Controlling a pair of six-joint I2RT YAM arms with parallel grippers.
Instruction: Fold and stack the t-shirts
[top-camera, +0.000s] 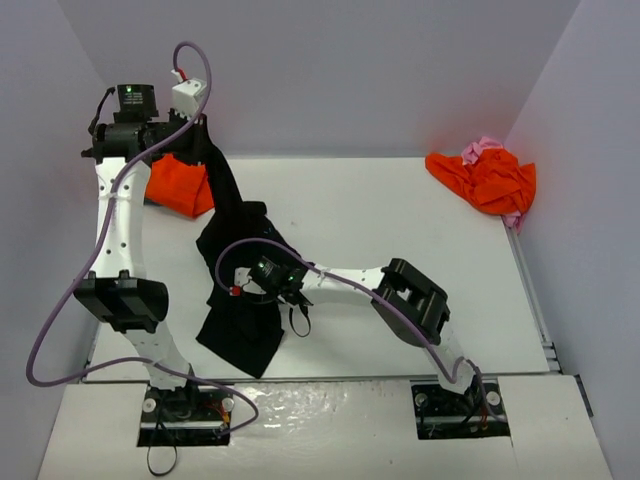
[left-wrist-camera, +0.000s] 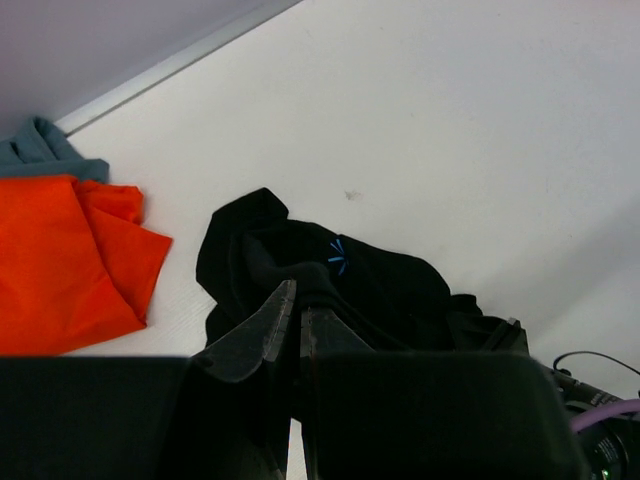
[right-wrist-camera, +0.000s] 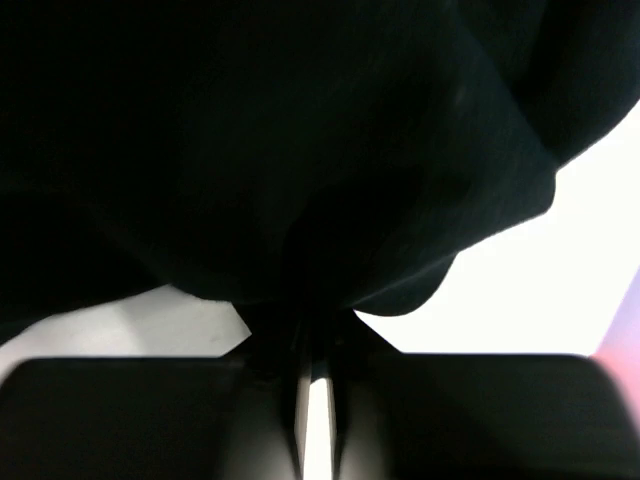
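Black t-shirt (top-camera: 240, 335) apparently pinched between both jaws.

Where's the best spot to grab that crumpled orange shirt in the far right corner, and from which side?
Probably the left flap of the orange t-shirt, which lies low on the bare table and points toward the centre. Come down from above on that left side and pinch across the flap. The wall crowds its right, and the pink t-shirt shows at its back and right edges.

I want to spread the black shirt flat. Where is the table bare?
Bare: the table's middle, between the black t-shirt and the orange-and-pink heap at the back right. Crowded: the left, with the black t-shirt beside another orange t-shirt.
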